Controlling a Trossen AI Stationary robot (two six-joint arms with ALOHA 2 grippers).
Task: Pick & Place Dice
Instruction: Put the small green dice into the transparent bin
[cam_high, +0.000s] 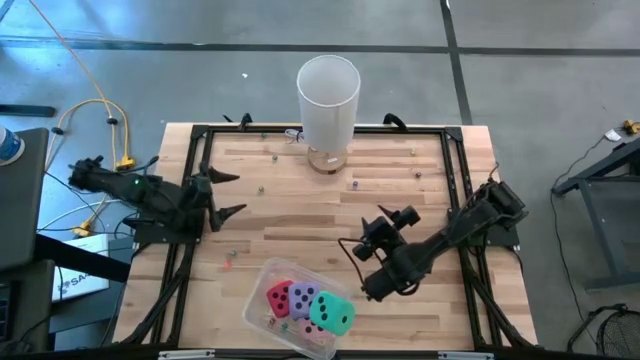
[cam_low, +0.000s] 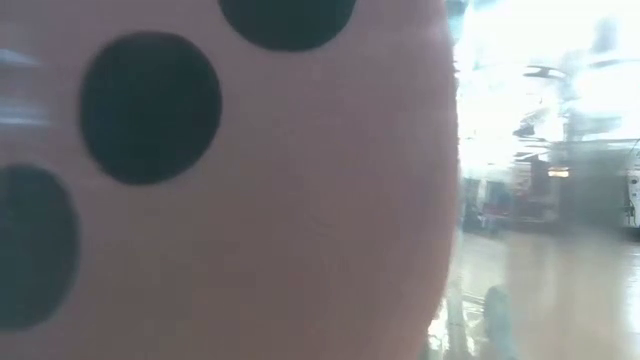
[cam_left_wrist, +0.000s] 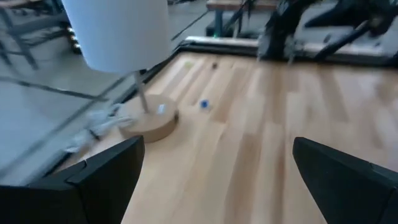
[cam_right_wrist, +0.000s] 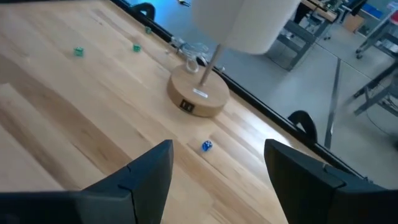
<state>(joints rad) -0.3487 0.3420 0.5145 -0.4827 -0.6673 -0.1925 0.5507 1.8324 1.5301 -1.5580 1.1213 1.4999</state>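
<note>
Wooden planks make up the table (cam_high: 300, 215), fenced by a dark frame. At its far edge stands a white lamp (cam_high: 328, 95) on a round wooden base. At the near edge lies a clear plastic tub (cam_high: 262, 283), set at a slant, and four big dice sit in it: the teal-green die (cam_high: 332, 312) nearest the right arm, the purple die (cam_high: 303, 297) beside it, the red die (cam_high: 279, 296) touching that one, and the pink die (cam_high: 312, 331) low at the tub's near wall, partly under the others. In the low view one die's face pressed against the wall blocks nearly everything.

The right hand (cam_high: 366, 249) hovers over bare wood just beside the tub's far right side, fingers spread apart and holding nothing; its wrist camera looks toward the lamp. The left hand (cam_high: 227, 194) moves at the table's left edge, fingers likewise wide apart and empty.

By my reading, neither hand is reaching into the tub for a die. The teal-green one would be the natural pick, being topmost and closest. The hand would do well to come down from above, fingers straddling two free faces and clear of the tub wall and the purple neighbour. Foam yields, so a gentle squeeze should be enough.

Tiny coloured dice (cam_right_wrist: 206, 145) are scattered over the wood.
</note>
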